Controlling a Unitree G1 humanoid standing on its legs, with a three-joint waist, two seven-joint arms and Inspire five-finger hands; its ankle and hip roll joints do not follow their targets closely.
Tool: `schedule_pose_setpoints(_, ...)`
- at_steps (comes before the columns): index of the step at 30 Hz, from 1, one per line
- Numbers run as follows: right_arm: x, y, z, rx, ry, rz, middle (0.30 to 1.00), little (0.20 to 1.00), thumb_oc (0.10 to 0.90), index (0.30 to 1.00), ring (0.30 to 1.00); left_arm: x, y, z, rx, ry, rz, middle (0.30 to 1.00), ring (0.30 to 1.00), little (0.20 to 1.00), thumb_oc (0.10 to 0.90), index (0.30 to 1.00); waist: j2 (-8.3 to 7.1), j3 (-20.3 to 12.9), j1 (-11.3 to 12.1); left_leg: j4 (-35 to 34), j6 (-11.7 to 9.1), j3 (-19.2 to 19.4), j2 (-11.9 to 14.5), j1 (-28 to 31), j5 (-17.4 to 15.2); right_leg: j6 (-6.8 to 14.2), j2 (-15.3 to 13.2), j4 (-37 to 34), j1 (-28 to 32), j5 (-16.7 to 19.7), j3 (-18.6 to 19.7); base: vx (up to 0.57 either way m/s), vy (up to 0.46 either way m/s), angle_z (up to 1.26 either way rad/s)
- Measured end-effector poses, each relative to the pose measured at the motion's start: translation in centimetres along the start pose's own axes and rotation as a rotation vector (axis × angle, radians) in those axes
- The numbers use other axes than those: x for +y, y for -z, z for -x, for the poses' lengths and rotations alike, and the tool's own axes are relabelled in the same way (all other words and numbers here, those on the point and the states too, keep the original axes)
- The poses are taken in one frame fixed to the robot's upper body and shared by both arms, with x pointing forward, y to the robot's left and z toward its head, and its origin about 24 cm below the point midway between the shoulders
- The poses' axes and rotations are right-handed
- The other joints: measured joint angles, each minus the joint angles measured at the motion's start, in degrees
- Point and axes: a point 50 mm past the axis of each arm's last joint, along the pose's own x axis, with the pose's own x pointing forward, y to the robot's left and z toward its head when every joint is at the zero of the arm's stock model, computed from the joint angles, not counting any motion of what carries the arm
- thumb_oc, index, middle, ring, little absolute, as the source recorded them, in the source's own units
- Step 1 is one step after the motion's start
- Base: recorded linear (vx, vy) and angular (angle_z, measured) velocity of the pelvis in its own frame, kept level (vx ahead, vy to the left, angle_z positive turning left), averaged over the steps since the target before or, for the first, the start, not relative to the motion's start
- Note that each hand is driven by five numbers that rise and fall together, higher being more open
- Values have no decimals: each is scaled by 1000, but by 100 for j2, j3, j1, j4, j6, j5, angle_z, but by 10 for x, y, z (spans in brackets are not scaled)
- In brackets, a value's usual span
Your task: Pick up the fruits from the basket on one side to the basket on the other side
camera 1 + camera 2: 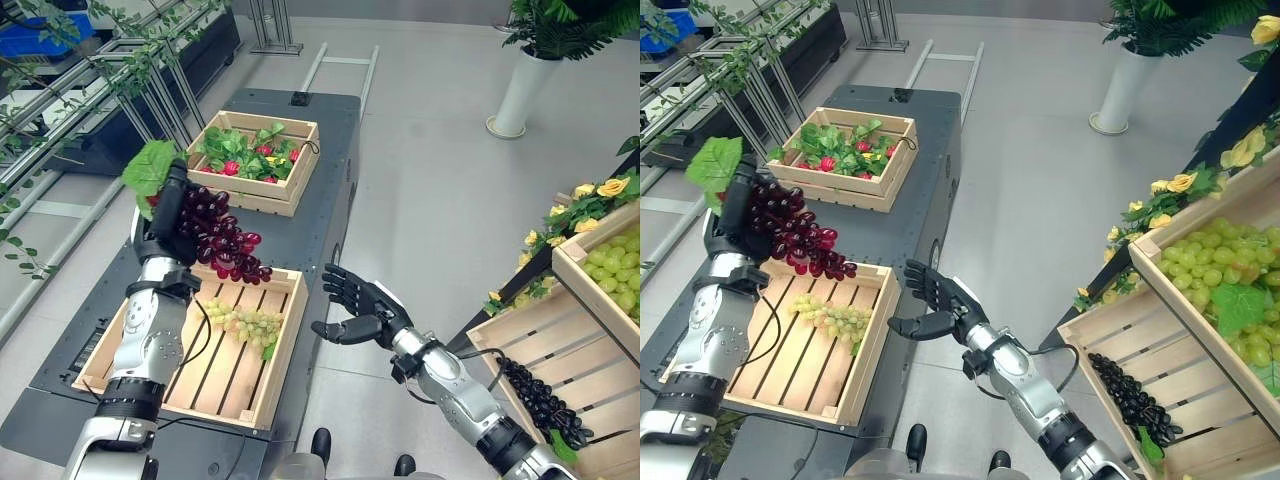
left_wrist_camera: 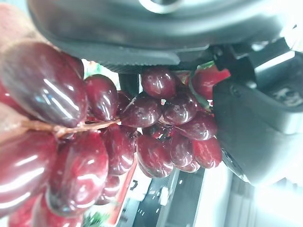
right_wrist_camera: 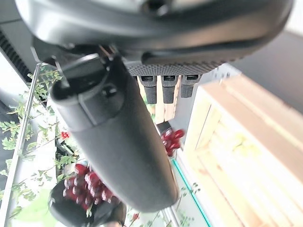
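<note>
Nearest us, we are spreading our right hand (image 1: 362, 305) open and empty. At ten o'clock, our left hand (image 1: 168, 222) is gripping glossy red grapes (image 1: 222, 238) above the slatted wooden crate (image 1: 272, 370), green grapes (image 1: 245, 322) inside.

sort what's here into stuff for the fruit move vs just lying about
For the job: left hand holding red grapes; open right hand; near crate with green grapes; black grapes.
Lying about: far crate of leaves and red fruit; white vase; yellow flowers.
</note>
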Motion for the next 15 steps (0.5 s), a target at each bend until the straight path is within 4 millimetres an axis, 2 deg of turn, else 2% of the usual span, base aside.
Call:
schedule_pose_setpoints(6,12,-22,-20,-67,-35,9,900,900,800,900,900,-28,3,-13,54,117,-19,300,300,300,400,300,-3,-6,7,-11,-2,-16,-4,-8,6,0,-2,1,-14,0,0,-8,-44,0)
schedule_pose_setpoints(15,17,-74,-47,-196,10,90,900,900,800,900,900,-59,5,-20,92,243,-35,300,300,300,400,300,-3,-8,-69,-32,-1,27,-1,-16,5,1,-5,2,-76,9,64,-8,-15,-3)
